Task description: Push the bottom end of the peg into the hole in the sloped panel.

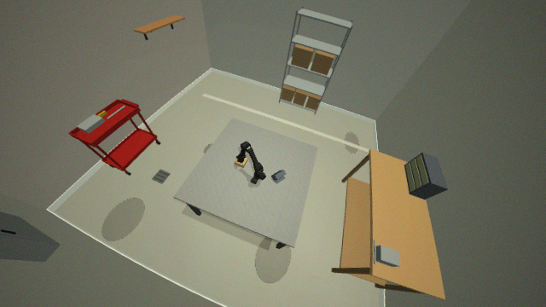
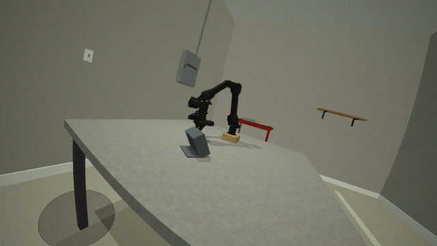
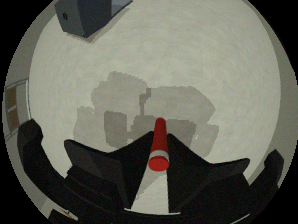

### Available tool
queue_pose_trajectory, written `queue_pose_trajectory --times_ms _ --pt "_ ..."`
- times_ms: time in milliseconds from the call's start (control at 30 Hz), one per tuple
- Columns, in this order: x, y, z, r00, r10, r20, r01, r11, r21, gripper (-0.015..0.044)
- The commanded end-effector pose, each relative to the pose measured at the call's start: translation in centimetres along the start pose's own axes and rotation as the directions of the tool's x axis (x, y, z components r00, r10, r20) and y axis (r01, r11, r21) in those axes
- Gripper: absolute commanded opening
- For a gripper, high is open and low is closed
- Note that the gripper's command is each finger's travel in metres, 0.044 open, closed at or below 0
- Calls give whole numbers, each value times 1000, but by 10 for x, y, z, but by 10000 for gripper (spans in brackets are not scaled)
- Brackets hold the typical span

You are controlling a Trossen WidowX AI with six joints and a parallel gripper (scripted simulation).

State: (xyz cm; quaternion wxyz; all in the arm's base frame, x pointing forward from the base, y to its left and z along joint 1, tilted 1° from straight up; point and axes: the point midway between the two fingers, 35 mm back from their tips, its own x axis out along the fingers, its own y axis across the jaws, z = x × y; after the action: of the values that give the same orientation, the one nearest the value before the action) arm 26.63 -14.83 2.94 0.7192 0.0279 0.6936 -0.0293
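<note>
Peg (image 3: 160,148), apparently upright on table (image 3: 200,43), clamped between nearly closed end effector (image 3: 154,163) fingers.

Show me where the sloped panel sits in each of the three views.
Top: sloped panel right of the gripper, mid-table.
Exterior: panel at centre, in front of the gripper.
Wrist: panel upper left; gripper shut on the red peg.
Shared landmark: the gripper itself.
</note>
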Motion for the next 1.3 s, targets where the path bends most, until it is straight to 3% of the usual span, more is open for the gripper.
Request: queue_pose_trajectory --times_ms 0,633,1267 --pt "-4 0 1 1000 0 0 0 1000 0 0" --pt "-77 -3 3 1000 6 -5 -6 1000 -2 0" --pt "-74 7 12 998 -62 7 62 997 -55 0"
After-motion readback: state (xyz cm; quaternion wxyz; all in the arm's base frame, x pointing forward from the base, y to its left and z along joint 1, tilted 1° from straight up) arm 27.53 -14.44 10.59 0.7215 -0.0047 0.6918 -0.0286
